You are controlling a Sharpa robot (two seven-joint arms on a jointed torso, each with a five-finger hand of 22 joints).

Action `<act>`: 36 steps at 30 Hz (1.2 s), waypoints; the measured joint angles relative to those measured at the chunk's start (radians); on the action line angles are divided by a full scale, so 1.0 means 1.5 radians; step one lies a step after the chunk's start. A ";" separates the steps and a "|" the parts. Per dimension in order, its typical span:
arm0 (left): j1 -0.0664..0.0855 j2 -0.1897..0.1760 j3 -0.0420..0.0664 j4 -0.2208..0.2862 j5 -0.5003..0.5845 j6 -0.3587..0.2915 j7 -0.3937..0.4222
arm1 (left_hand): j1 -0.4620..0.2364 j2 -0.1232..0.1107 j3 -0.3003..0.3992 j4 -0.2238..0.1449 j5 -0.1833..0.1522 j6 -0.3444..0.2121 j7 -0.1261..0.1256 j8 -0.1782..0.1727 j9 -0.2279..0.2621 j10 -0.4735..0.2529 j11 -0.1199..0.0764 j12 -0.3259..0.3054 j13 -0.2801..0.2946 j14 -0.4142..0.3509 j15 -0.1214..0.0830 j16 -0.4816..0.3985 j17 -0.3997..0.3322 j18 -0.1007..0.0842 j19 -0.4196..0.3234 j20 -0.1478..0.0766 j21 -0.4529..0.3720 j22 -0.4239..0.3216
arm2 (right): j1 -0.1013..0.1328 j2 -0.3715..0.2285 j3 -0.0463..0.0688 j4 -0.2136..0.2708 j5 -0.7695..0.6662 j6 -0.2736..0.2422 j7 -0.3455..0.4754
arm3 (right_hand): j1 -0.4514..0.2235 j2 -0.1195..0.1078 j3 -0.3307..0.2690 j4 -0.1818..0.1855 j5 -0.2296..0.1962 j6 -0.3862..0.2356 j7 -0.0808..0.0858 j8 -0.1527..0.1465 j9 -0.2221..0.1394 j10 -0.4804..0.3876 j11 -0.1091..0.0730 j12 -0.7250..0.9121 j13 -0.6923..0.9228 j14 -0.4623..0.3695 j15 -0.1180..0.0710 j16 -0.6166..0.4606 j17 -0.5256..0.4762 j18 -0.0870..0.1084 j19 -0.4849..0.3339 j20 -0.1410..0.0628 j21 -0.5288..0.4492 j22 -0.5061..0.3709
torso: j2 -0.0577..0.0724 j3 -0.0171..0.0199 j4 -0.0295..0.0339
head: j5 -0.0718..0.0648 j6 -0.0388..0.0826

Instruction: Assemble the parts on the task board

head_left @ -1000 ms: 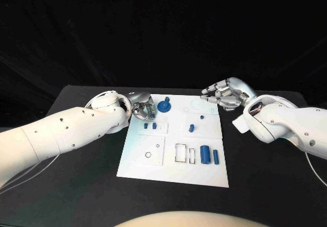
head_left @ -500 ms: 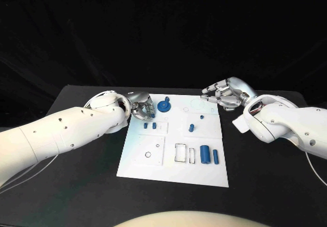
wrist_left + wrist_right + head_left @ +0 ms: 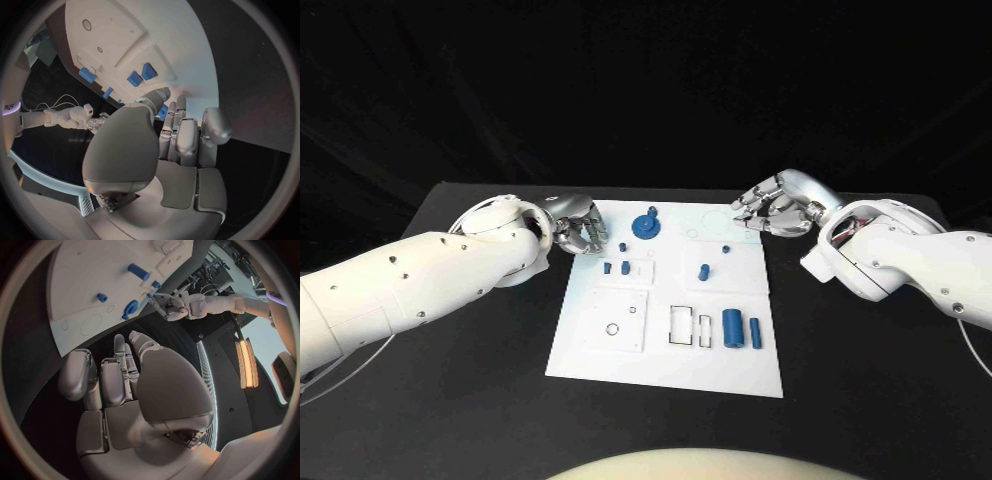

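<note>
Black surface (image 3: 473, 400) is covered mid-way by the white task board (image 3: 733, 375), where blue parts (image 3: 734, 328) lie mostly unassembled, while left hand (image 3: 581, 233) and right hand (image 3: 773, 212) are curled empty beside it.

No words, labels, brand marks or numbers can be read anywhere. The task board (image 3: 668, 345) carries only thin outlined shapes, rectangles and small circles, with no lettering in them. In the left wrist view some pale marks stand at the circle's rim, too small and bent to make out as letters.
</note>
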 measured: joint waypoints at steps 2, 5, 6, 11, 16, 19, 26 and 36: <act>0.000 -0.010 0.000 0.004 0.010 -0.010 0.003 | 0.000 0.000 0.000 0.000 0.000 0.000 0.000 0.000 0.000 0.000 0.000 0.000 0.000 -0.004 0.004 -0.008 -0.014 0.000 -0.004 0.004 -0.007 -0.007 | 0.000 0.000 0.000 0.000 -0.035 0.010 -0.009 | 0.001 -0.001 0.006 -0.003 -0.006 0.004 -0.002 0.000 0.000 0.004 -0.002 -0.009 -0.010 0.000 0.000 0.004 0.004 0.000 0.001 -0.001 0.011 0.009 | 0.000 0.0000 0.0003 | -0.001 0.001; 0.001 -0.031 0.001 0.013 0.057 -0.037 0.014 | 0.000 0.000 0.004 0.004 0.000 0.007 0.003 0.003 0.000 -0.002 0.002 -0.003 0.000 -0.018 0.006 -0.033 -0.065 0.011 -0.017 0.007 -0.027 -0.031 | 0.000 0.002 0.000 0.002 -0.110 0.028 -0.031 | 0.004 -0.004 0.024 -0.006 -0.019 0.014 -0.002 -0.001 0.000 0.010 0.000 -0.036 -0.037 0.000 0.000 0.011 0.011 0.000 0.008 -0.001 0.031 0.026 | -0.001 0.0001 0.0003 | -0.009 0.005; 0.001 -0.037 0.001 0.016 0.079 -0.046 0.020 | 0.000 0.000 0.005 0.005 0.000 0.009 0.002 0.003 0.000 0.000 0.000 -0.003 0.001 -0.018 0.006 -0.034 -0.069 0.011 -0.017 0.007 -0.027 -0.032 | 0.000 0.003 0.000 0.003 -0.134 0.034 -0.038 | 0.004 -0.004 0.029 -0.006 -0.021 0.016 -0.004 -0.003 0.000 0.014 -0.001 -0.043 -0.044 0.000 0.000 0.011 0.012 0.000 0.008 -0.001 0.035 0.030 | -0.001 0.0001 0.0003 | -0.011 0.006; 0.002 -0.070 0.001 0.042 0.252 -0.097 0.069 | 0.002 0.002 0.012 0.003 0.000 0.017 0.005 0.003 -0.002 0.004 -0.001 -0.003 0.003 -0.062 0.007 -0.104 -0.190 0.031 -0.077 0.005 -0.109 -0.128 | 0.000 0.012 0.000 0.010 -0.262 0.061 -0.078 | -0.007 -0.015 0.045 -0.003 -0.051 0.022 -0.005 -0.008 -0.002 0.015 0.000 -0.073 -0.073 0.000 0.000 0.013 0.013 0.000 0.011 0.002 0.042 0.032 | 0.000 0.0001 -0.0004 | -0.026 0.014; 0.002 -0.095 0.001 0.076 0.448 -0.125 0.134 | -0.005 0.002 0.012 0.003 0.000 0.021 0.004 0.003 -0.006 0.002 0.001 -0.003 0.007 -0.131 0.007 -0.205 -0.338 0.048 -0.156 0.008 -0.229 -0.256 | -0.001 0.022 0.000 0.013 -0.363 0.085 -0.112 | -0.023 -0.031 0.049 0.002 -0.061 0.022 -0.005 -0.016 -0.004 0.008 0.007 -0.095 -0.093 0.000 0.000 0.013 0.010 0.000 0.013 0.004 0.042 0.032 | 0.001 0.0000 -0.0002 | -0.038 0.018; 0.002 -0.105 0.001 0.093 0.553 -0.133 0.172 | -0.016 -0.003 0.002 0.004 0.000 0.025 0.002 0.003 -0.007 0.010 0.000 -0.003 0.011 -0.149 0.007 -0.229 -0.360 0.048 -0.169 0.007 -0.260 -0.279 | -0.002 0.029 0.000 0.014 -0.407 0.097 -0.130 | -0.025 -0.039 0.051 0.004 -0.063 0.022 -0.005 -0.019 -0.005 0.001 0.011 -0.105 -0.102 0.001 0.001 0.013 0.010 0.000 0.013 0.004 0.045 0.032 | 0.001 -0.0004 0.0003 | -0.042 0.019; 0.002 -0.122 0.001 0.124 0.724 -0.146 0.256 | -0.016 -0.003 -0.001 0.001 0.000 0.030 -0.001 0.003 -0.008 0.025 -0.006 0.005 0.015 -0.154 0.004 -0.254 -0.379 0.048 -0.174 0.007 -0.287 -0.298 | -0.008 0.045 0.000 0.016 -0.470 0.122 -0.156 | -0.026 -0.043 0.051 0.004 -0.063 0.022 -0.005 -0.022 -0.006 -0.005 0.012 -0.109 -0.109 0.002 0.002 0.018 0.015 -0.011 0.015 0.006 0.066 0.032 | 0.001 -0.0010 -0.0001 | -0.042 0.018; 0.002 -0.132 0.001 0.154 0.823 -0.158 0.310 | -0.015 0.002 0.001 -0.005 0.000 0.030 -0.001 0.003 -0.009 0.025 -0.006 0.005 0.016 -0.154 0.004 -0.259 -0.383 0.057 -0.174 0.007 -0.291 -0.301 | -0.014 0.059 0.000 0.010 -0.503 0.146 -0.171 | -0.026 -0.043 0.061 0.003 -0.063 0.025 -0.002 -0.022 -0.006 -0.004 0.012 -0.109 -0.115 0.000 0.005 0.025 0.019 -0.011 0.015 0.006 0.081 0.032 | 0.002 -0.0015 0.0008 | -0.044 0.015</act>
